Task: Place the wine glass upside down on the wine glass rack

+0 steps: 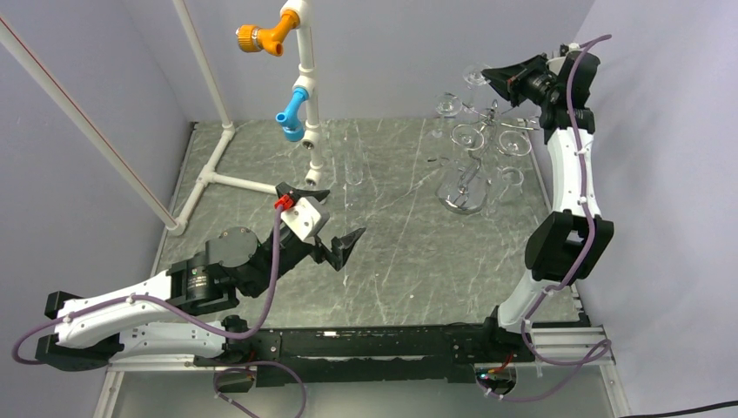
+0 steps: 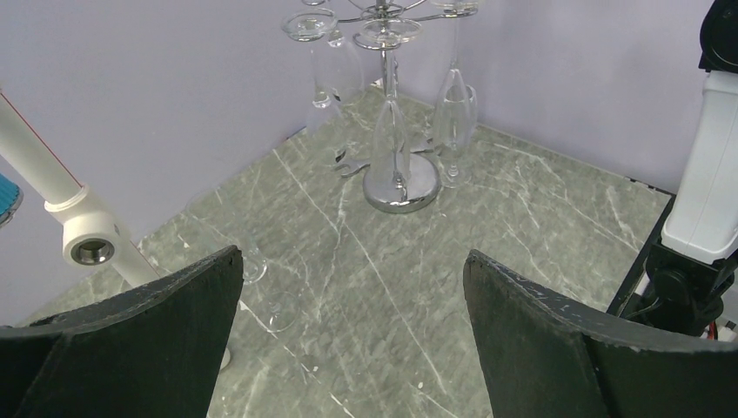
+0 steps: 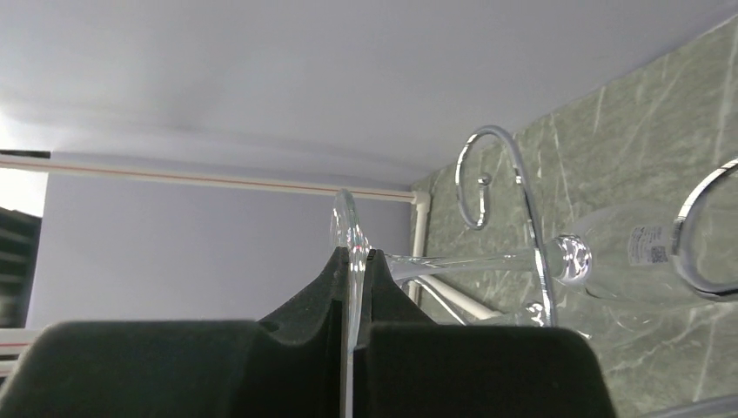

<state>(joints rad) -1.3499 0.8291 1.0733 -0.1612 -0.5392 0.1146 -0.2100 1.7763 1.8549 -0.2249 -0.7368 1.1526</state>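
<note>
Pinching the wine glass point(image 3: 618, 254) by its flat foot in the right gripper point(image 3: 352, 261), bowl hanging down below, close by the wine glass rack point(image 3: 492, 131).

All views bright, evenly lit with diffuse light; shadows on the worktop point(image 1: 409, 252) faint and soft-edged. Ahead of the left gripper point(image 2: 352, 255), the wine glass rack point(image 2: 400, 187) base carries sharp glare. Right wrist view: right gripper point(image 3: 354, 257) slightly soft, close to the lens; wine glass point(image 3: 622, 257) glints; blown-out white patch far left of gripper.
</note>
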